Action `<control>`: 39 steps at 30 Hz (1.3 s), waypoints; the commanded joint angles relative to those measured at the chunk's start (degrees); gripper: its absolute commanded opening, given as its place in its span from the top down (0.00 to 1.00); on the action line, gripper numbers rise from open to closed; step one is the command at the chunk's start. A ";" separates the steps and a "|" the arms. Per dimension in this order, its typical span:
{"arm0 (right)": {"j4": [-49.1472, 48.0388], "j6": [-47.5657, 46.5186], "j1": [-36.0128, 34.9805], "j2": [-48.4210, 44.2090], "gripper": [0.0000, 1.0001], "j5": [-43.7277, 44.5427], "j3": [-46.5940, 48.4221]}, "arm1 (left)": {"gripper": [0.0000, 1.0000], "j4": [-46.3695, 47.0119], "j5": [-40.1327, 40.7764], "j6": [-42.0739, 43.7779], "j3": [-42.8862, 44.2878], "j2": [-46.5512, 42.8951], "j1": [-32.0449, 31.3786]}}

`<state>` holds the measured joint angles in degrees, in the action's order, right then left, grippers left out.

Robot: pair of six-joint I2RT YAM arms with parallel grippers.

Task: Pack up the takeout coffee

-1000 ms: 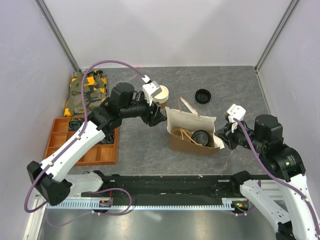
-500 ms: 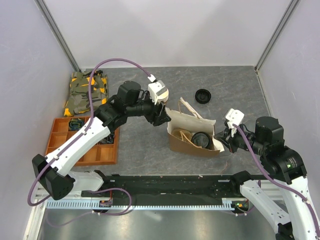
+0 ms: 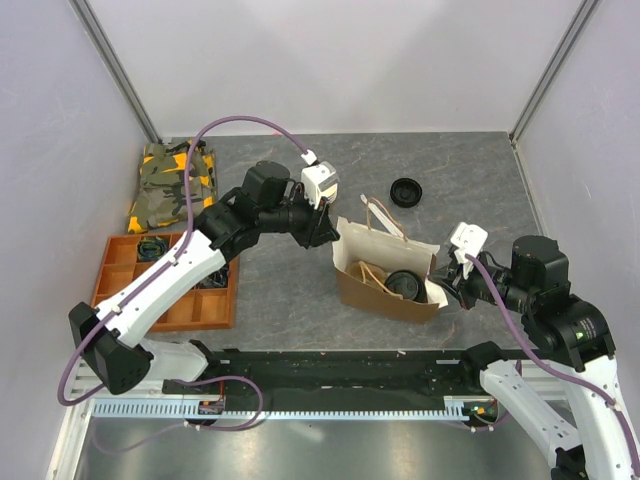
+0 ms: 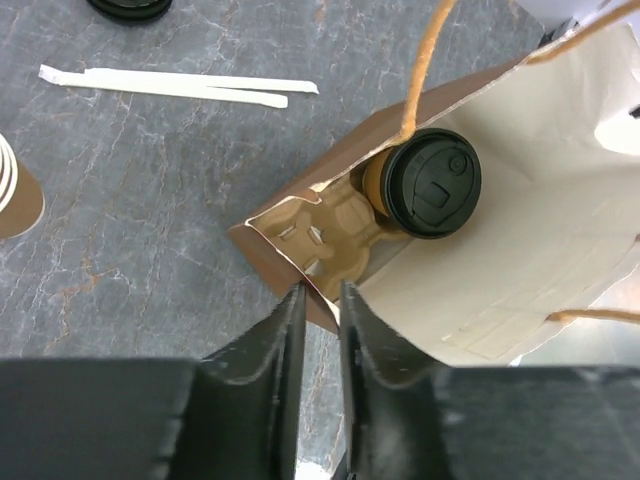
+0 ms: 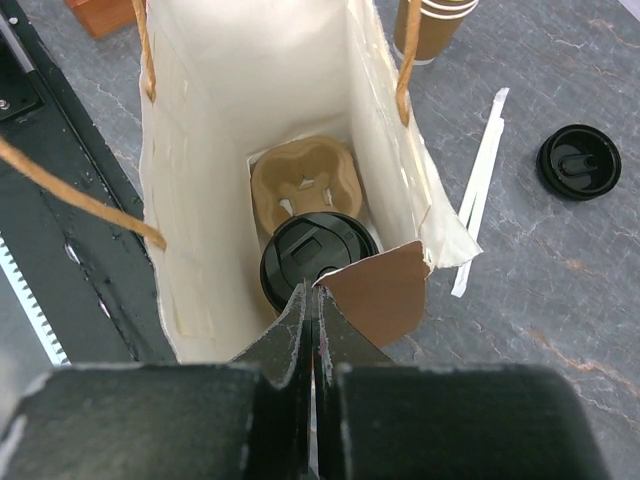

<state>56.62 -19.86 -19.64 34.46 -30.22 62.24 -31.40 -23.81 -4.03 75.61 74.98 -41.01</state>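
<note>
The takeout coffee (image 4: pixel 432 182), a brown cup under a round black lid, stands inside an open brown paper bag (image 3: pixel 380 240), next to a pulp cup carrier (image 4: pixel 335 225). From above, its lid (image 3: pixel 404 281) shows near the bag's right end. My left gripper (image 4: pixel 320 300) straddles the bag's left rim, jaws narrowly apart with the paper edge between them. My right gripper (image 5: pixel 315 295) is shut on the bag's right rim flap, just above the lid (image 5: pixel 318 258). The two grippers (image 3: pixel 328 232) (image 3: pixel 440 278) sit at opposite ends of the bag.
A loose black lid (image 3: pixel 405 191) lies behind the bag. A stack of nested cups (image 5: pixel 430 20) and a white straw wrapper (image 4: pixel 180 85) are beside it. An orange compartment tray (image 3: pixel 165 322) and a camouflage cloth (image 3: pixel 170 180) sit at the left. A black rail (image 3: pixel 340 370) runs along the near edge.
My left gripper stayed at the bag's left rim and its jaws narrowed around the edge. My right gripper pulled its end of the bag slightly nearer.
</note>
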 commanded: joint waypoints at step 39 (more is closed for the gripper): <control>-3.35 -9.77 0.21 0.34 1.00 -11.45 -4.49 | 0.98 -8.24 16.69 3.94 -11.19 -18.91 -11.46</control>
<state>59.64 -32.75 -19.62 32.56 -42.46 58.85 -37.23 -11.79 -1.74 63.00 56.66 -52.47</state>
